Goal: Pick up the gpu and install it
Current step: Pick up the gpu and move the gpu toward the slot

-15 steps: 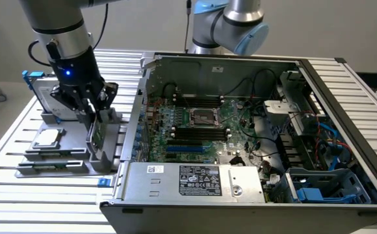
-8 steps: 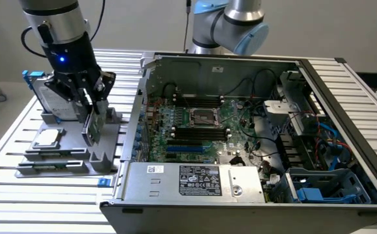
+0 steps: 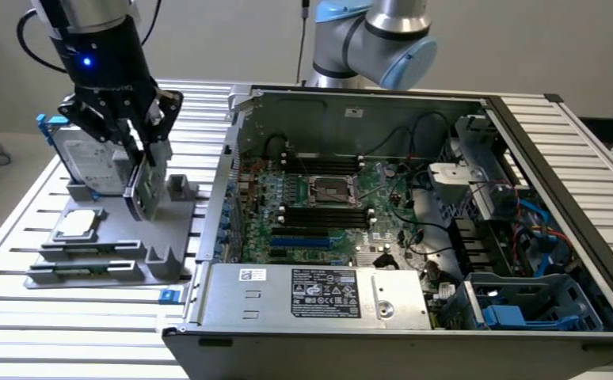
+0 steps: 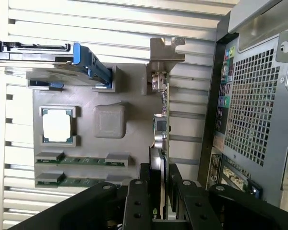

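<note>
The gpu stands upright on edge at the grey parts fixture, a thin green card with a black cover on one face. In the wrist view the gpu shows edge-on, its metal bracket at the far end. My gripper holds it from above. Its black fingers press against both faces of the card, so the gripper is shut on the gpu. I cannot tell whether the card still rests in its fixture slot.
On the fixture are a silver hard drive with blue rails, a square silver chip and two memory sticks. The open computer case lies at the exterior view's right, motherboard exposed, with the power supply in front.
</note>
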Robot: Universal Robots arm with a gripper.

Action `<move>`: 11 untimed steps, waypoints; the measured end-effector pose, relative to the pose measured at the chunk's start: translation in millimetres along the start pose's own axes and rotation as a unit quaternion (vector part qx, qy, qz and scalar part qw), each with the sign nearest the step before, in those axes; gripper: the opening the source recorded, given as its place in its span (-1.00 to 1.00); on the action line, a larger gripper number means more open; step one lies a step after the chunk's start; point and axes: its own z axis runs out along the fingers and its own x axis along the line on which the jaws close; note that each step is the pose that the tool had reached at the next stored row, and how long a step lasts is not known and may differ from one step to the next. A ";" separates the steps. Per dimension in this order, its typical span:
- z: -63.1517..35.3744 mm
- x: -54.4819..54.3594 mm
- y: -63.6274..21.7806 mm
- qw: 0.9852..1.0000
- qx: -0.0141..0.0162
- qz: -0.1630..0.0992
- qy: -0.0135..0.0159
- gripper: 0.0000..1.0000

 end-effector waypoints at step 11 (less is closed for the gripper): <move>-44.0 -21.8 -2.9 1.000 -0.001 0.002 0.000 -0.46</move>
